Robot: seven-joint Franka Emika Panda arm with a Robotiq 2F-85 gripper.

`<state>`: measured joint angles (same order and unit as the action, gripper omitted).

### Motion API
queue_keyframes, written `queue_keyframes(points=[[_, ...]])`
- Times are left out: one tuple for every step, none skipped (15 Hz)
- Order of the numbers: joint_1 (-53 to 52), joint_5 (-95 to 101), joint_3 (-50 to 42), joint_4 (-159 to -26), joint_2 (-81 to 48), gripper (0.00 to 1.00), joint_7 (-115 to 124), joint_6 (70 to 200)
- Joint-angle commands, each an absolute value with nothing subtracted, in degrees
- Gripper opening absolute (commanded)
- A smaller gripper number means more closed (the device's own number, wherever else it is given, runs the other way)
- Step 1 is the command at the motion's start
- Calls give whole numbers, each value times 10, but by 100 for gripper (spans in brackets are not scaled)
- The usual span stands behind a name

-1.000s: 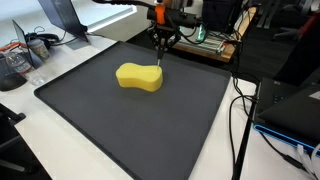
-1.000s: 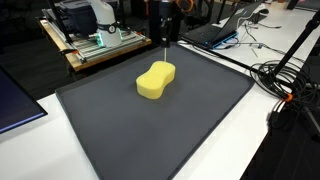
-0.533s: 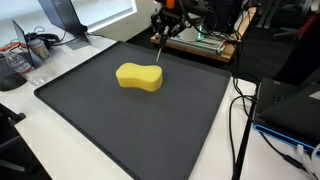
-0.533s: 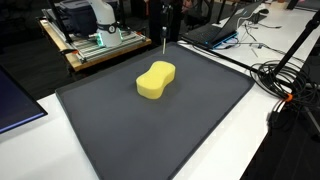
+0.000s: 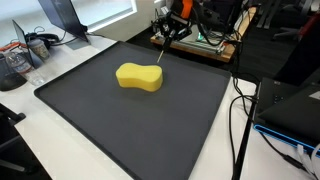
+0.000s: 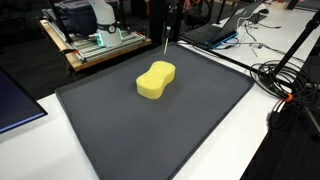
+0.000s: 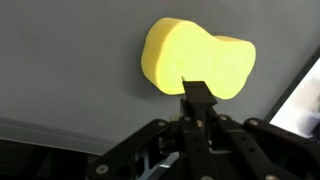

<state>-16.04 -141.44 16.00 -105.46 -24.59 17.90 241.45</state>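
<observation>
Your claw [image 5: 166, 36] is pressed together on what looks like a thin pale stick [image 5: 158, 52], which hangs down from the fingertips with its lower end well above the dark grey rubbery mat [image 5: 150, 130]. The yellow peanut-shaped foam sponge [image 5: 139, 76] lies flat on that mat, untouched. In an exterior view the claw hangs at about one o'clock from it, over the mat's far edge. In the wrist view the sponge [image 7: 195, 57] sits at twelve o'clock, just beyond the closed fingertips [image 7: 197, 92]. The stick [image 6: 163, 44] stands near the sponge [image 6: 155, 80], apart from it. The mat covers most of the white worktop [image 5: 25, 140].
</observation>
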Motion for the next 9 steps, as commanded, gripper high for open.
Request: queue_keyframes(points=[[-218, -1411, 93, -1022, -293, 3, 164, 2432], [-238, -1412, 68, -1017, -303, 3, 160, 2433], [-263, -1415, 39, -1014, -313, 3, 156, 2434], [-290, -1419, 7, -1010, -323, 3, 151, 2434], [-316, -1425, -23, -1006, -333, 3, 141, 2434], [-343, -1432, -55, -1000, -343, 3, 130, 2434], [-365, -1438, -79, -992, -353, 3, 118, 2434], [-390, -1445, -106, -986, -363, 3, 104, 2434], [-412, -1453, -129, -979, -370, 3, 91, 2434]])
